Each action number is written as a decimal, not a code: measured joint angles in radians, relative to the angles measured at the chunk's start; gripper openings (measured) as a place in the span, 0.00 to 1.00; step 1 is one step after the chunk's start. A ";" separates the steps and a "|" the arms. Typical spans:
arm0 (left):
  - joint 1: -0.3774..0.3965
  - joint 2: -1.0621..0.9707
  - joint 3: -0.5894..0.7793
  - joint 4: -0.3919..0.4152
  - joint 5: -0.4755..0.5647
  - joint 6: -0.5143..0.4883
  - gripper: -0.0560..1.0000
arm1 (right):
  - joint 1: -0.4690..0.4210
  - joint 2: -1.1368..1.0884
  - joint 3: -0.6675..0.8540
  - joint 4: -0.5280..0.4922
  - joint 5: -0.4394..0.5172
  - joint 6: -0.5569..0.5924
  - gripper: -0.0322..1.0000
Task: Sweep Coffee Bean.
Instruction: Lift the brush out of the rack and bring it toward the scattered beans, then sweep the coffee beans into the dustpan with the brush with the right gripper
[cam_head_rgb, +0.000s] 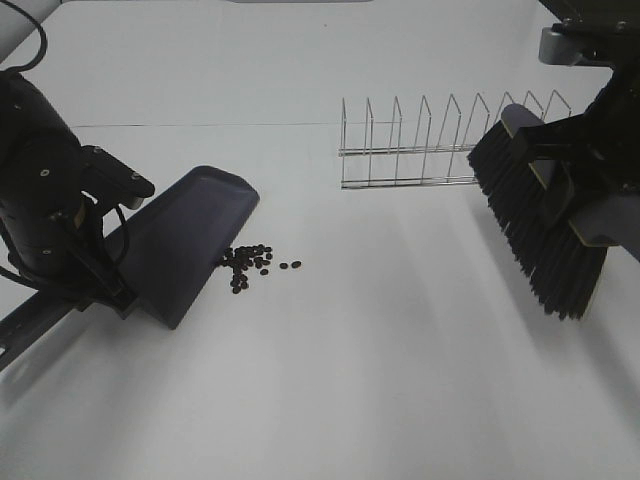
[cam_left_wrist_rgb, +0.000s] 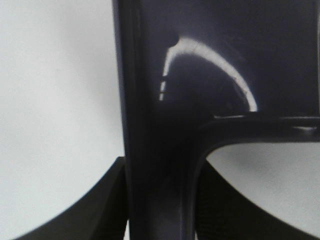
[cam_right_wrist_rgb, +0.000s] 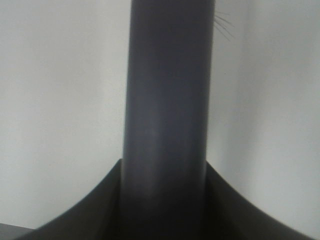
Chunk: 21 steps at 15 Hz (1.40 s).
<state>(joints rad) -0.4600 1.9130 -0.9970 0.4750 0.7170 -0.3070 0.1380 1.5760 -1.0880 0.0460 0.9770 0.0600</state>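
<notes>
Gripping dustpan (cam_head_rgb: 185, 245), left tool (cam_head_rgb: 105, 285) nr coffee bean (cam_head_rgb: 250, 262); right tool (cam_head_rgb: 577, 182), gripping brush (cam_head_rgb: 530, 225), well apart.

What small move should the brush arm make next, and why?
Probably carry the brush left and down to the table just right of the coffee beans: it hangs far from them, while the dustpan lip waits at their other side.

The coffee bean (cam_head_rgb: 249, 264) cluster — about 20 tiny dark ovals — lies loose on the white table (cam_head_rgb: 380, 350), right at the dustpan (cam_head_rgb: 185, 240) lip, 2 strays just beside.
</notes>
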 joint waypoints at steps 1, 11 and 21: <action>-0.003 0.006 0.000 0.001 0.002 -0.014 0.37 | 0.000 0.005 0.000 0.000 0.000 0.000 0.38; -0.003 0.011 0.000 -0.077 0.011 0.032 0.37 | 0.223 0.234 -0.196 -0.247 0.038 0.162 0.38; -0.003 0.034 -0.008 -0.133 0.071 0.069 0.37 | 0.490 0.598 -0.493 -0.271 0.074 0.148 0.38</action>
<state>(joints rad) -0.4630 1.9470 -1.0050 0.3420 0.7880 -0.2380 0.6280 2.1740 -1.5810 -0.2250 1.0510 0.2080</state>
